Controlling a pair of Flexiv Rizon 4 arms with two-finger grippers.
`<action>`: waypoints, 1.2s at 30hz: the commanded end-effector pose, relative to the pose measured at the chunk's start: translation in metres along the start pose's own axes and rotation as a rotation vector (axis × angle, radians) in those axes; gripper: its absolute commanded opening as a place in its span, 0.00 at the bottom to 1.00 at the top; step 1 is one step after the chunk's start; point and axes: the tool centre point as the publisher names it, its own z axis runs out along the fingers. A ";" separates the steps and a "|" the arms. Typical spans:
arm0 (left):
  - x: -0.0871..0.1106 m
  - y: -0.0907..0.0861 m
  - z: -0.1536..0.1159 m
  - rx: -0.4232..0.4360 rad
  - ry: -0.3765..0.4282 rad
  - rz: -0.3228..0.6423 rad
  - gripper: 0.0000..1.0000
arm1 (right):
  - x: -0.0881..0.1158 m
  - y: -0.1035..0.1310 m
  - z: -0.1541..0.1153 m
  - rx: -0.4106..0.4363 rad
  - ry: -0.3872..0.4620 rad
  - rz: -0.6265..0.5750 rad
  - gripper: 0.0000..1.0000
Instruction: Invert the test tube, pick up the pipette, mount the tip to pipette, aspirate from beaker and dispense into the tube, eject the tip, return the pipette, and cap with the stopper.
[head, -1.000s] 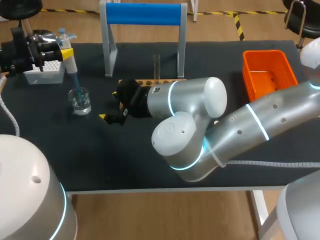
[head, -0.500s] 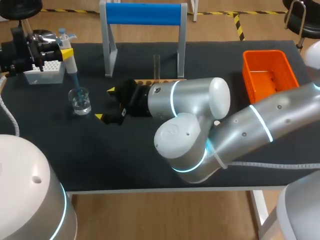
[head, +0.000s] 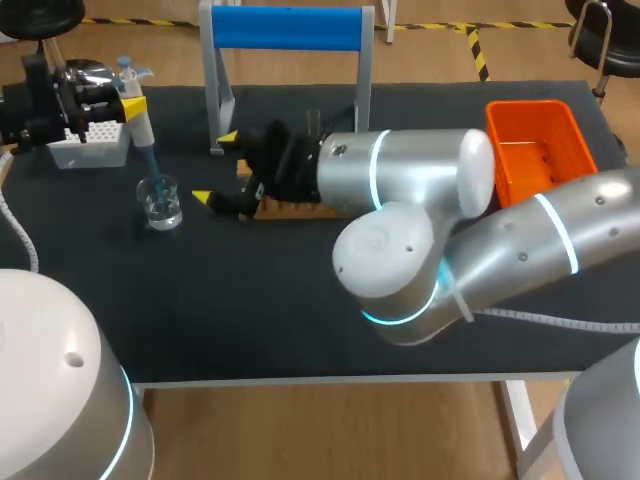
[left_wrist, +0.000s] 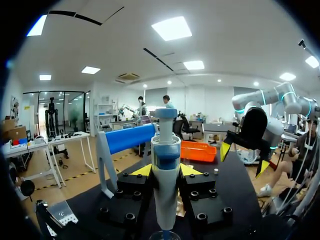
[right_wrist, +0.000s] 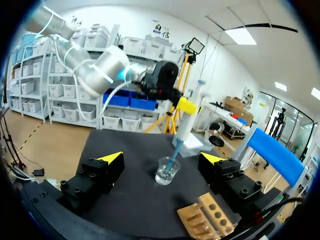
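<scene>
My left gripper (head: 118, 100) is shut on the blue and white pipette (head: 141, 130), which stands upright with its tip down in the glass beaker (head: 160, 201). In the left wrist view the pipette (left_wrist: 165, 180) rises between the yellow fingertips (left_wrist: 141, 171). My right gripper (head: 215, 167) hangs open and empty just right of the beaker, at the left end of the wooden rack (head: 290, 210). Its view looks straight at the beaker (right_wrist: 167, 171) and pipette (right_wrist: 184, 122). The clear test tube (head: 313, 122) stands upright in the rack, behind my right arm.
A white tip box (head: 90, 141) sits at the back left under my left arm. The blue-barred stand (head: 287, 28) rises behind the rack. An orange bin (head: 535, 145) is at the back right. My right arm covers most of the rack.
My right arm has lifted its open gripper almost straight up. The left gripper, pipette and beaker have stayed put.
</scene>
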 end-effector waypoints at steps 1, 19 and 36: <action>0.000 0.000 0.000 0.001 0.001 0.001 0.00 | -0.016 0.017 -0.060 0.010 0.371 0.002 1.00; 0.000 0.000 0.000 0.001 0.001 0.001 0.00 | -0.066 0.057 -0.058 0.028 0.442 -0.033 1.00; 0.000 0.000 0.000 0.001 0.001 0.001 0.00 | -0.102 0.086 -0.005 0.057 0.480 -0.049 1.00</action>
